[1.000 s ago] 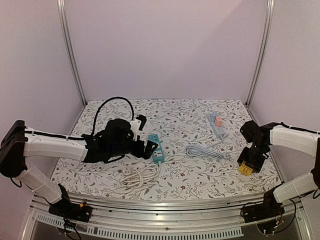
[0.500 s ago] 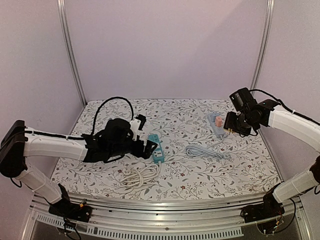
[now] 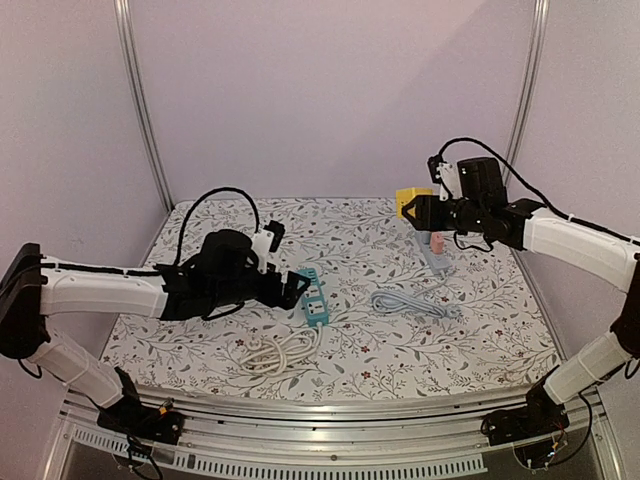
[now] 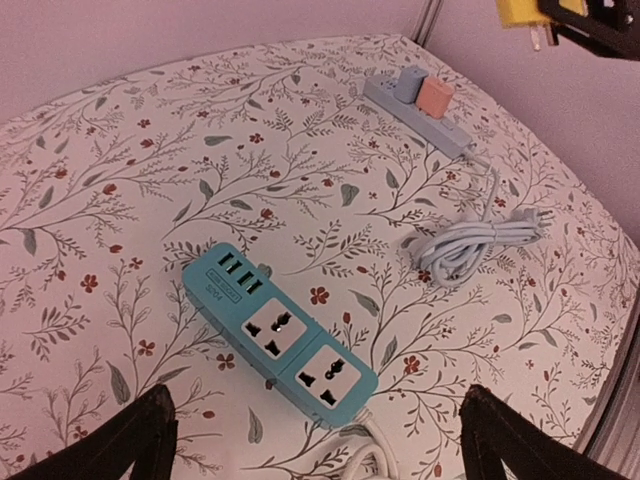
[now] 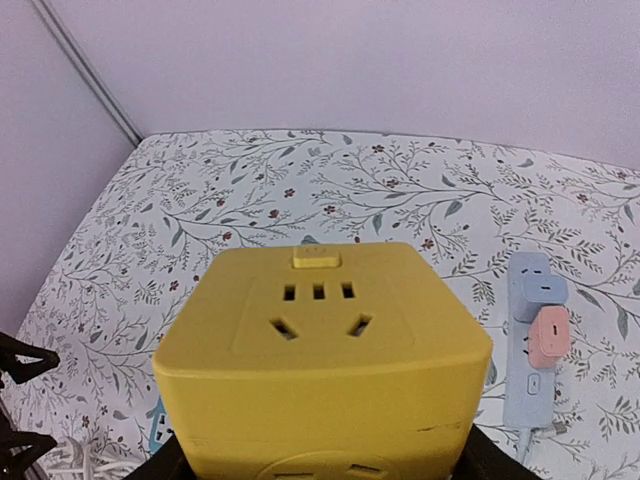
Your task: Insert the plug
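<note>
Overhead view of a table [image 3: 200,350] covered in a floral-print cloth, with two robot arms reaching in from the lower corners of the frame.

At left of centre, the left gripper [image 3: 296,288] hovers low over the cloth with its fingers spread wide and nothing between them. In the left wrist view, its two black fingertips [image 4: 135,435] sit in the bottom corners, far apart.

Just right of that gripper lies a teal power strip [image 3: 315,297], flat on the cloth. The left wrist view shows its two sockets and a row of small ports facing up [image 4: 280,335]. Below it in the overhead frame is a loosely coiled white cable [image 3: 280,348].

Right of centre lies a bundled grey cable [image 3: 408,303]. Above it is a pale grey power strip [image 3: 434,248] with a pink plug and a blue plug seated in it.

In the upper right, the right gripper [image 3: 420,210] is raised well above the table and is clamped on a yellow cube adapter [image 3: 412,203]. The adapter hangs above the far end of the grey strip. In the right wrist view the cube [image 5: 320,350] fills the lower frame, its socket face upward.
</note>
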Robot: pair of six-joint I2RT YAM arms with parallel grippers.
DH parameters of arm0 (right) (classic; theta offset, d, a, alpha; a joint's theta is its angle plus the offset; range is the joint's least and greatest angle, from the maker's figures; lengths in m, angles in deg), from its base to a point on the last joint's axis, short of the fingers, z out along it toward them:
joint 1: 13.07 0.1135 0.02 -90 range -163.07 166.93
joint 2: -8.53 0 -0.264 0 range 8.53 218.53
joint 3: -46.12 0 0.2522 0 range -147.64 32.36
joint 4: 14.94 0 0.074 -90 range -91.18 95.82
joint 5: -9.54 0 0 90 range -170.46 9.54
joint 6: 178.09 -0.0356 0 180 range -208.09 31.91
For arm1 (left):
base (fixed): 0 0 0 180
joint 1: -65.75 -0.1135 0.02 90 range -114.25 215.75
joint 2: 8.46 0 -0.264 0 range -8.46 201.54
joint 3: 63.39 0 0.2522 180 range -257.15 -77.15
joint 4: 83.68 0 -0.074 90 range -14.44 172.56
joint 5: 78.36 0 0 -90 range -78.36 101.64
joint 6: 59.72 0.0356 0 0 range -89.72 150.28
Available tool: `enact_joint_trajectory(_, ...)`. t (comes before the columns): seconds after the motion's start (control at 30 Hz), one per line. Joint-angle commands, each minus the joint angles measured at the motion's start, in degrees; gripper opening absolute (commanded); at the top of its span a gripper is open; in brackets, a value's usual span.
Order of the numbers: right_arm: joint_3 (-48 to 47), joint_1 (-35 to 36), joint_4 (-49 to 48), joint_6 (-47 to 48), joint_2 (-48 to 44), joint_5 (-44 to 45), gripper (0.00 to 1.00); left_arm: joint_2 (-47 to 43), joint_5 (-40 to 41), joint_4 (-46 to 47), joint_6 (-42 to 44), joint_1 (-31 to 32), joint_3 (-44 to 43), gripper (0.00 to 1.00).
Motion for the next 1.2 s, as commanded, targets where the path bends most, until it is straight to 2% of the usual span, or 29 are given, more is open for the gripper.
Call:
enact_joint_trajectory(0.0, -2.9, 0.6, -10.6, 8.8, 2.7, -14.2, 0.00, -4.6, -2.3, -0.8, -0.5, -0.7, 1.1, 0.98)
enact_joint_trajectory(0.27, -0.3, 3.1, -14.6, 21.4, 6.9, -26.4, 0.00, -10.5, -9.7, -4.3, 2.5, -0.7, 1.9, 0.99)
enact_joint_trajectory(0.4, 1.6, 3.1, -16.1, 25.4, 8.0, -30.6, 0.00, -12.0, -14.1, -9.5, 6.6, -0.7, -0.2, 1.00)
enact_joint_trajectory(0.53, 1.5, 3.2, -14.3, 29.0, 10.4, -40.7, 0.00, -11.8, -16.7, -14.0, 12.2, -0.8, -3.8, 0.99)
enact_joint_trajectory(0.67, 2.1, 3.6, -12.7, 32.2, 11.5, -45.2, 0.00, -10.1, -20.2, -17.5, 16.8, -0.8, -9.5, 0.99)
enact_joint_trajectory(0.93, 2.7, 6.0, -7.4, 37.8, 11.0, -49.7, 0.00, -2.3, -32.1, -29.1, 28.8, -1.7, -23.7, 1.00)
enact_joint_trajectory(1.17, 3.7, 6.7, -5.7, 40.1, 9.0, -53.8, 0.00, 3.3, -35.0, -36.6, 37.0, -2.8, -31.9, 1.00)
